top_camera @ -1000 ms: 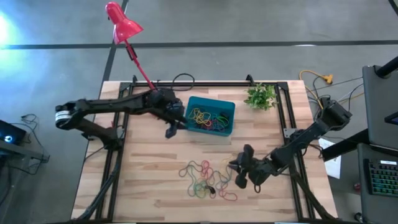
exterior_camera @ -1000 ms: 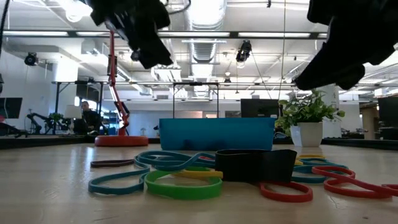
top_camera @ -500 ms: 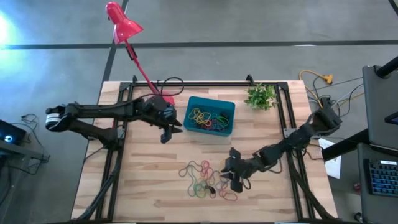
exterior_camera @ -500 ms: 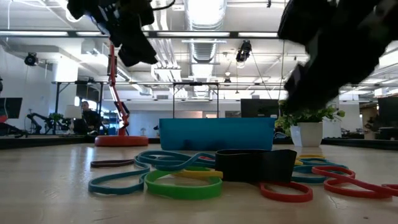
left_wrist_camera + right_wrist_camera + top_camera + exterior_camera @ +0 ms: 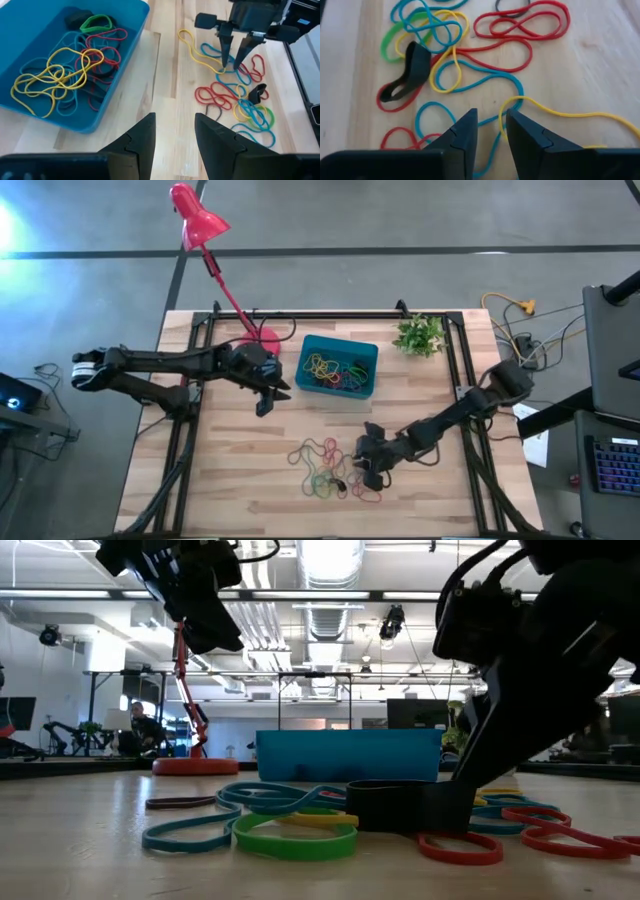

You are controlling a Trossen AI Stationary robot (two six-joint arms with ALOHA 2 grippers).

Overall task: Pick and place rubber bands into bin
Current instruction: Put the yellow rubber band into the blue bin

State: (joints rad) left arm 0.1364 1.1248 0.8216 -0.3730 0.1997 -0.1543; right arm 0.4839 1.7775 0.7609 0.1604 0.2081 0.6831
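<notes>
Wooden worktop (image 5: pixel 230 470) carries everything, with the teal bin (image 5: pixel 338 367) as the landmark near its far middle. Both dark arms reach in from the sides. The red lamp (image 5: pixel 200 220) stands on its round base just left of the bin, and a small potted plant (image 5: pixel 420 334) sits to the bin's right. Inside the bin lie some rubber bands already, yellow, red, teal, green and black (image 5: pixel 70 75). The loose pile of bands (image 5: pixel 330 470) lies on the worktop in front of the bin, well apart from it: red, teal, yellow and green loops and one wide black band (image 5: pixel 412 70). The left gripper (image 5: pixel 266 402) hangs above the worktop just left of the bin's front corner, its fingers (image 5: pixel 137 142) apart and holding nothing. The right gripper (image 5: pixel 366 470) is down at the right edge of the pile, in front of the bin; its fingers (image 5: pixel 465 132) stand slightly apart, straddling a yellow and a teal band, with nothing clamped.
</notes>
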